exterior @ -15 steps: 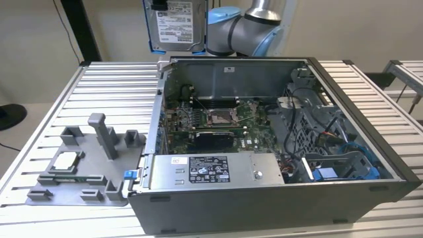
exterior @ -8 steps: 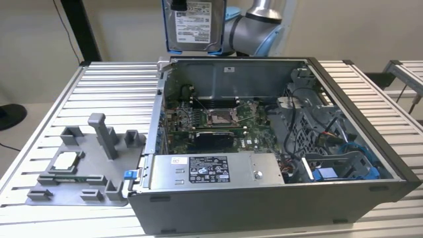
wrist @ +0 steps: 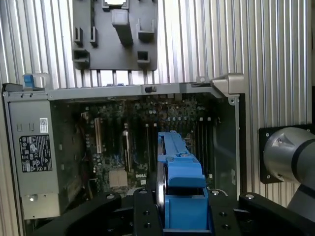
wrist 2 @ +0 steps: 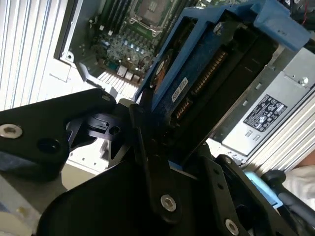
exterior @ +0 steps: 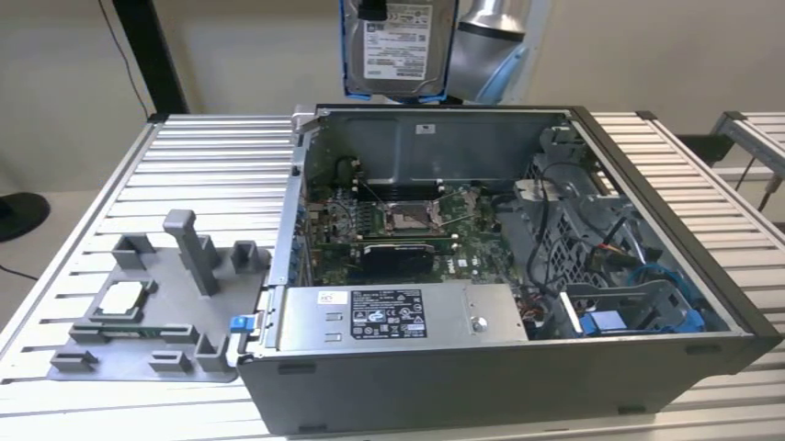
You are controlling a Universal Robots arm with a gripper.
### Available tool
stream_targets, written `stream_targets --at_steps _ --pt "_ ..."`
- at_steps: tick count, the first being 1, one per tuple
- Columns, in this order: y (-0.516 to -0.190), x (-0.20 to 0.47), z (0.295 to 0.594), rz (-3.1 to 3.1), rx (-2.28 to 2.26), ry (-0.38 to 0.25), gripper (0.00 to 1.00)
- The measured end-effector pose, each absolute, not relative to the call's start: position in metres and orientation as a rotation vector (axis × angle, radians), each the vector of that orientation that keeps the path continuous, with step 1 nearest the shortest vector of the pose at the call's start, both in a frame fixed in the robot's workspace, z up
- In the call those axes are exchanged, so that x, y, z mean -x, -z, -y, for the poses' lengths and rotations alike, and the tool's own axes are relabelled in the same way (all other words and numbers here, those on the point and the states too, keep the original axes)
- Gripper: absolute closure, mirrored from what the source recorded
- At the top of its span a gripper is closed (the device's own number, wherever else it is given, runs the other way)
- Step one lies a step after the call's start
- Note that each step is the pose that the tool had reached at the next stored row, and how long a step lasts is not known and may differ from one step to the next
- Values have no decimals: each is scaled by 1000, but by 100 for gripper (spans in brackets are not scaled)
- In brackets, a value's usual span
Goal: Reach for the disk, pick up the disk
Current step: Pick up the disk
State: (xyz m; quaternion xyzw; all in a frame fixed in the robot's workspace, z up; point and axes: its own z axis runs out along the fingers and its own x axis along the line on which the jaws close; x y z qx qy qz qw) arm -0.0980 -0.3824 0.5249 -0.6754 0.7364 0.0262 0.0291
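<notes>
Disk (exterior: 395, 46) hangs at top centre of the exterior view, label facing the camera, raised clear above the open computer case (exterior: 687, 354). My gripper (wrist: 179, 216) is clamped on its blue rails, as both wrist views show. Below it lie the motherboard (exterior: 405, 220) and the grey power supply (exterior: 386, 317). A grey fixture tray (exterior: 135, 322) sits on the slatted table (exterior: 73, 230) at lower left.

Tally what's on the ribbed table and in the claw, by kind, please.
Open computer case: 1
Grey fixture tray: 1
Small square silver chip on that tray: 1
Disk with blue rails, held by the claw above the case: 1
Green memory stick on the tray: 1
Total: 5
</notes>
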Motion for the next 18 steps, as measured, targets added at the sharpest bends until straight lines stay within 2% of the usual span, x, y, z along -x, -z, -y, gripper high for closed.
stream_targets --at_steps 18 --pt "-525 16 382 -2270 2086 -81 100"
